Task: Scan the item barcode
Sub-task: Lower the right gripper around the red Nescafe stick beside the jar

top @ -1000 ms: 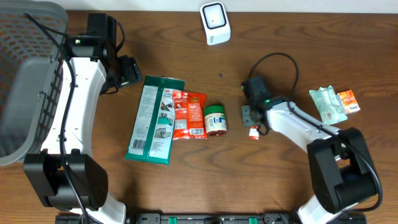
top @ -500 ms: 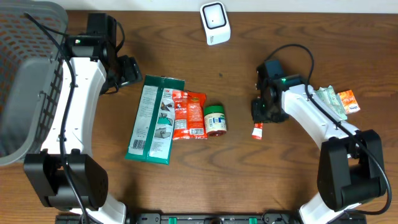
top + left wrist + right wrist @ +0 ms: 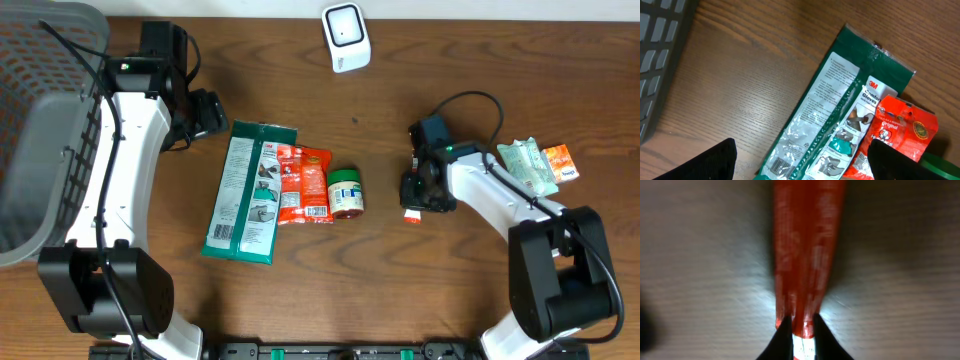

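Right gripper point(image 3: 801, 330) is pinching the flat end of a slim, glossy red tube point(image 3: 807, 255), low on the wood-grain table point(image 3: 380, 280) right of centre. Left gripper point(image 3: 802, 165) is hovering wide open above a long, crinkly green pack point(image 3: 840, 100) beside a red pouch point(image 3: 900, 130).

A gray mesh basket point(image 3: 40, 120) fills the left edge of the brown desk point(image 3: 300, 290). At center left, a green glove packet point(image 3: 248, 190), a red snack pouch point(image 3: 303, 185) and a green-lidded jar point(image 3: 347, 193) lie side by side, touching. At far right, a pale green packet point(image 3: 525, 165) sits beside an orange one point(image 3: 560, 162).
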You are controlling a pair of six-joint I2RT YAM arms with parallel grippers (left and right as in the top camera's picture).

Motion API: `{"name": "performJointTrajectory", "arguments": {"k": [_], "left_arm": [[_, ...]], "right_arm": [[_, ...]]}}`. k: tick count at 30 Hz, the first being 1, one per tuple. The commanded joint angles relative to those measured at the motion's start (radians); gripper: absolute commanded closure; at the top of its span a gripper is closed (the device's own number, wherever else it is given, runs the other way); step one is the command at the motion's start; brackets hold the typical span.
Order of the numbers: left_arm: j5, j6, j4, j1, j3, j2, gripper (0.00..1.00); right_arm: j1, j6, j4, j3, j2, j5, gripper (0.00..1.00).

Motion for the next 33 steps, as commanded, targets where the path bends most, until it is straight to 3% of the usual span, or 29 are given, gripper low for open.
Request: {"name": "performJointTrajectory", "arguments": {"k": [1, 11, 16, 19, 26, 33], "left_arm": [[-0.009, 0.010, -0.003, 0.000, 0.011, -0.010, 0.16], [-0.009, 0.010, -0.003, 0.000, 0.011, -0.010, 0.16], [-0.009, 0.010, -0.003, 0.000, 0.011, -0.010, 0.16], [-0.009, 0.010, -0.003, 0.000, 0.011, -0.010, 0.16], [-0.009, 0.010, -0.003, 0.000, 0.011, -0.010, 0.16], [-0.009, 0.010, -0.003, 0.000, 0.011, -0.010, 0.16]], "right_arm": [[0.032, 0.018, 0.054, -0.039, -0.008, 0.042, 0.94], [0.044, -0.332, 0.109, -0.040, -0.008, 0.177, 0.96], [0.044, -0.333, 0.143, -0.021, -0.010, 0.149, 0.94], [0.043, -0.333, 0.066, 0.038, -0.015, 0.122, 0.77], [0.036, -0.333, -0.051, 0.109, -0.015, 0.050, 0.66], [0.047, -0.329, -0.023, 0.068, -0.015, 0.018, 0.73]]}}
